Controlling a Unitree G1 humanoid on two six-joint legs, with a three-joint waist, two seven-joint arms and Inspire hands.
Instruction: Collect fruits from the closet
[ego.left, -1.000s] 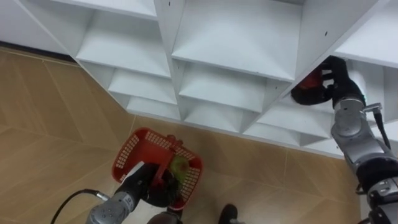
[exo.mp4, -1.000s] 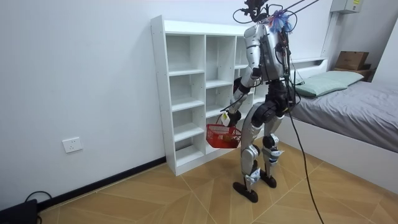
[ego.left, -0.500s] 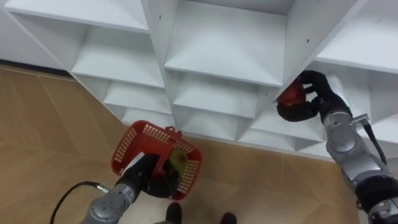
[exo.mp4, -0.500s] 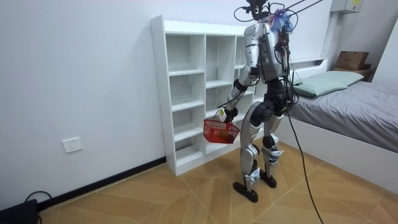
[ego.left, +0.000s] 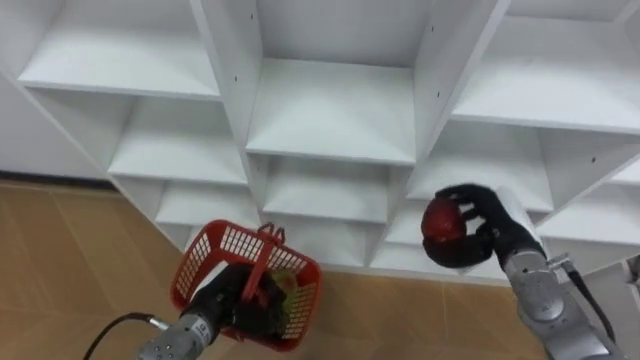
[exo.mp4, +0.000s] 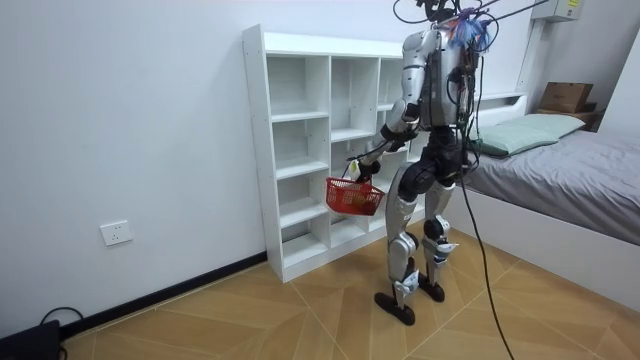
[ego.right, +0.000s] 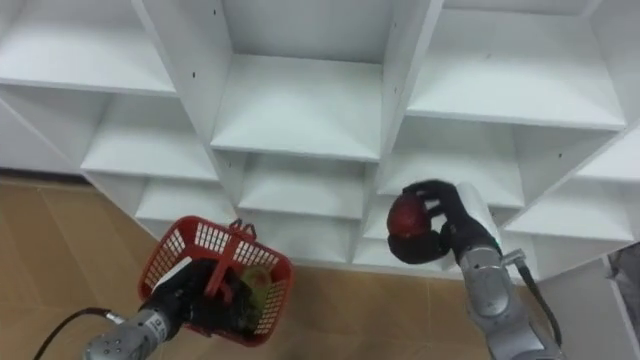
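Observation:
I stand in front of the white closet (ego.left: 330, 110), whose compartments in view hold nothing. My right hand (ego.left: 487, 238) is shut on a round red fruit (ego.left: 441, 222) and holds it in the air in front of a lower right compartment, clear of the shelf. My left hand (ego.left: 232, 303) is curled round the handle of a red mesh basket (ego.left: 210, 262) at the lower left, above the wooden floor. A greenish fruit (ego.left: 288, 284) lies inside the basket. In the room view the basket (exo.mp4: 353, 196) hangs at hip height in front of the closet (exo.mp4: 300, 140).
A bed (exo.mp4: 570, 175) stands close behind me at the room view's right, with a cardboard box (exo.mp4: 566, 96) beyond it. Wooden floor (exo.mp4: 250, 320) stretches open toward the room view's left. A wall socket (exo.mp4: 116, 233) sits low on the wall.
My right hand has drawn the red fruit out of the right compartment, toward me. My left hand has lifted the basket higher. The head camera has tilted up the closet.

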